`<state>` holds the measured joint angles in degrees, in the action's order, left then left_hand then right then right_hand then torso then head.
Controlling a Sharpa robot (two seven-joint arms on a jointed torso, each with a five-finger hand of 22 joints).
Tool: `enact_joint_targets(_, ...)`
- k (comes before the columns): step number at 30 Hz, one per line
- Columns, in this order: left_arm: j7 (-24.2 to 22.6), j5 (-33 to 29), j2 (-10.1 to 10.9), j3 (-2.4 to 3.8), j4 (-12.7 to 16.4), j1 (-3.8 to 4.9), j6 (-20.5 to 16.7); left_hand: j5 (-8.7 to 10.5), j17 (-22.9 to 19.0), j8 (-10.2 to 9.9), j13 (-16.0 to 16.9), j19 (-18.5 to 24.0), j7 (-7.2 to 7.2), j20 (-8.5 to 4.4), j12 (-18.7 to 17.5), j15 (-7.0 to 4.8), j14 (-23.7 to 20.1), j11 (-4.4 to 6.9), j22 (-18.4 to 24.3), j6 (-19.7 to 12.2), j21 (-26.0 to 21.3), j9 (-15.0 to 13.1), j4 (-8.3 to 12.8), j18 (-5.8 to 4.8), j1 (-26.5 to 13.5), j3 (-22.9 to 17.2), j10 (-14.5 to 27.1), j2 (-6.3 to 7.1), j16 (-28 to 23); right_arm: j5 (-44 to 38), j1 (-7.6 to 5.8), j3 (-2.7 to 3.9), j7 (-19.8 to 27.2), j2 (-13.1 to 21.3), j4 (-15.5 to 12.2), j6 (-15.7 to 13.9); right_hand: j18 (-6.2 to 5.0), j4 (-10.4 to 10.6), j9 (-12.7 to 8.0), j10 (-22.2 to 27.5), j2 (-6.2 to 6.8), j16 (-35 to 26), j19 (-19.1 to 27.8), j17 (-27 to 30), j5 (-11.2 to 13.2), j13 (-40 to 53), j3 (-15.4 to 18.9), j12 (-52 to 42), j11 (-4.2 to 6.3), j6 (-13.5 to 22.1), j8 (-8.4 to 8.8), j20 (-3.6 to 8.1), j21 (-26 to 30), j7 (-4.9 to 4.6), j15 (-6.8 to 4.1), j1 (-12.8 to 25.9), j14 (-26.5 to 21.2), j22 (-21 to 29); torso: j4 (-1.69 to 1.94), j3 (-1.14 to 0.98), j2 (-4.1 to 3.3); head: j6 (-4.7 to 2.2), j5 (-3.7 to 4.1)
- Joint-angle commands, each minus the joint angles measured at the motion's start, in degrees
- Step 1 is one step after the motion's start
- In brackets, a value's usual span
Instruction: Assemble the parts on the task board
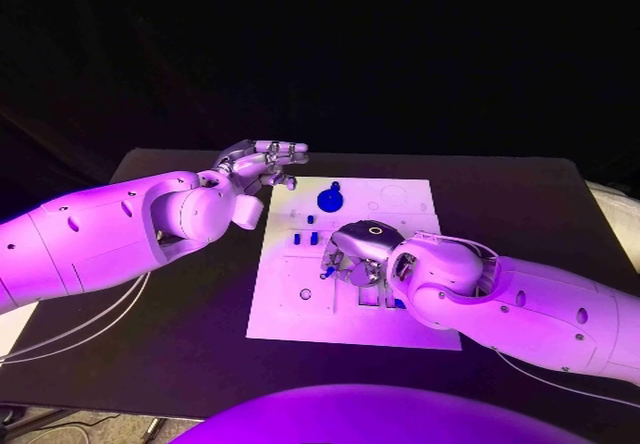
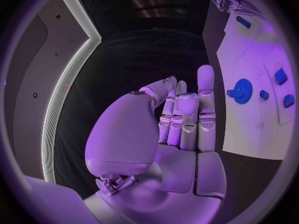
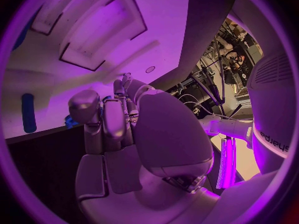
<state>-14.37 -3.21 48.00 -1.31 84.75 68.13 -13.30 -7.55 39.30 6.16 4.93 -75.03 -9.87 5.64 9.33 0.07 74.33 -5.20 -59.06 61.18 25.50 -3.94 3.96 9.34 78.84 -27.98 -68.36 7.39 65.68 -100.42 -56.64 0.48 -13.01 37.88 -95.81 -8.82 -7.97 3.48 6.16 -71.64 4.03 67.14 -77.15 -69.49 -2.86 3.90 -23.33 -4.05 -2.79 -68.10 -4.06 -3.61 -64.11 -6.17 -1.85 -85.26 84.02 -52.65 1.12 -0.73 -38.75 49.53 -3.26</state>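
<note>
you're early on: your right hand (image 1: 358, 261) reaches down over mid-board (image 1: 413, 199), grip unclear, left hand (image 1: 263, 163) empty with fingers together, blue gear (image 1: 329, 198) and small parts (image 1: 305, 238) still loose.

Black table (image 1: 534, 199), rectangular top, dark surroundings behind far edge. Thin pale cables (image 1: 80, 326) trail across table's near-left corner. Dark cords on floor (image 1: 60, 421) below table's near edge. Pale object (image 1: 624, 217) beside table's right edge.
</note>
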Motion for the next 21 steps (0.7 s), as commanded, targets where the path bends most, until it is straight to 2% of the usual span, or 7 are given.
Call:
enact_joint_targets(1,-0.12,0.09,-0.06,0.04,0.22,0.02,1.08,-0.28,-0.05,-0.03,0.09,0.40,0.06,-0.14,0.36,0.05,-0.37,-0.05,0.07,-0.54,-0.36,0.07,0.26,0.98,-0.09,0.20,0.50,-0.20,-0.32,-0.49,0.28,-0.11,0.65,-0.29,0.35,1.56,0.82,-0.08,0.07,0.27,-0.32,0.45,-0.15,-0.11,-0.40,-0.01,-0.49,0.37,-0.27,0.02,-0.24,-0.06,-0.11,-0.36,0.31,0.26,2.85,0.04,-0.05,0.00,0.01,0.14,-0.10)
enact_joint_targets(14,0.17,0.09,0.05,0.04,0.30,0.02,1.29,-0.30,-0.12,-0.04,0.09,0.41,0.03,-0.13,0.38,0.07,-0.41,-0.07,0.08,-0.60,-0.38,0.08,0.28,0.98,-0.12,0.22,0.57,-0.19,-0.34,-0.72,0.51,-0.14,0.66,-1.03,0.74,1.78,0.81,-0.11,0.08,0.29,-0.34,0.48,-0.14,-0.14,-0.41,-0.02,-0.52,0.38,-0.29,0.03,-0.23,-0.06,-0.11,-0.38,0.33,0.30,2.85,0.05,0.00,0.01,0.03,0.43,-0.19)
enact_joint_targets(21,0.34,0.09,0.09,0.04,0.42,0.02,1.45,-0.32,-0.21,-0.05,0.08,0.43,0.01,-0.12,0.41,0.09,-0.46,-0.10,0.10,-0.68,-0.40,0.08,0.30,0.97,-0.14,0.25,0.67,-0.19,-0.37,-2.19,0.54,-0.15,-0.42,-1.50,0.98,2.85,0.78,-0.21,0.11,0.38,-0.28,0.46,-0.04,-0.11,-0.38,-0.03,-0.57,0.40,-0.35,0.06,-0.18,-0.07,0.01,-0.44,0.38,0.51,2.83,0.22,0.03,0.04,0.05,0.47,-0.15)
